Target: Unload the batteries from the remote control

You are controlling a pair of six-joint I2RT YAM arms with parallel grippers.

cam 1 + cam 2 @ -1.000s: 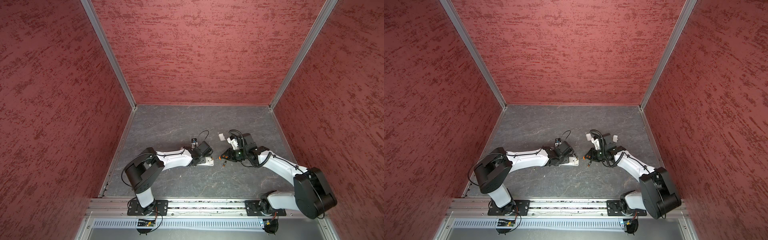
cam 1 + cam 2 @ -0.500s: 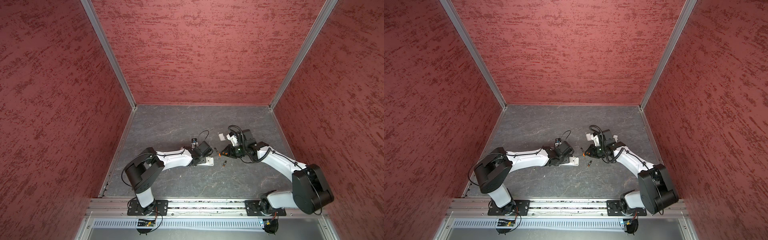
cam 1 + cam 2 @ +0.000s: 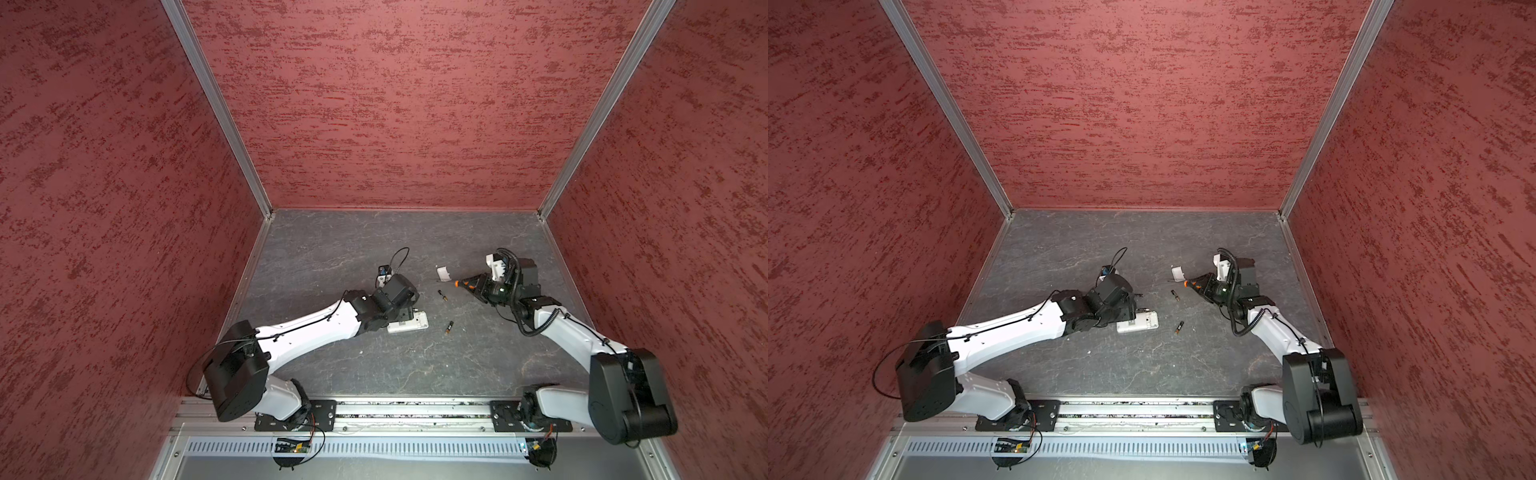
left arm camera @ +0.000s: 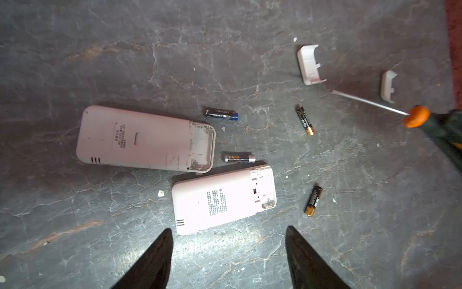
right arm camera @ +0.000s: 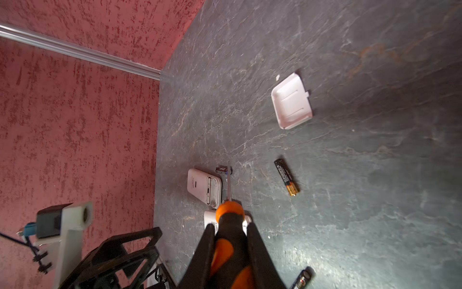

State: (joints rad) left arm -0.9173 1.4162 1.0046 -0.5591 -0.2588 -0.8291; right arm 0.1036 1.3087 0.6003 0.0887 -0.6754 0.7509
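Left pincer (image 4: 229, 229) apart, empty; right pincer (image 5: 230, 224) clamped on screwdriver (image 5: 230, 210); four batteries (image 4: 305, 120) loose on surface (image 4: 350, 237) beside two remotes (image 4: 140, 140).

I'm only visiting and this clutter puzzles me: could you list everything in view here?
remotes: 2, white, face down on the table, battery bays uncovered
batteries: 4, dark, two with gold ends, loose on the table near the remotes
covers: 2, white, on the table beyond the batteries
screwdriver: 1, orange and black, in the right hand
table: 1, grey, stone pattern
walls: 3, red, around the table
left hand: 1, black, open and empty, by the remotes
right hand: 1, black, shut on the screwdriver
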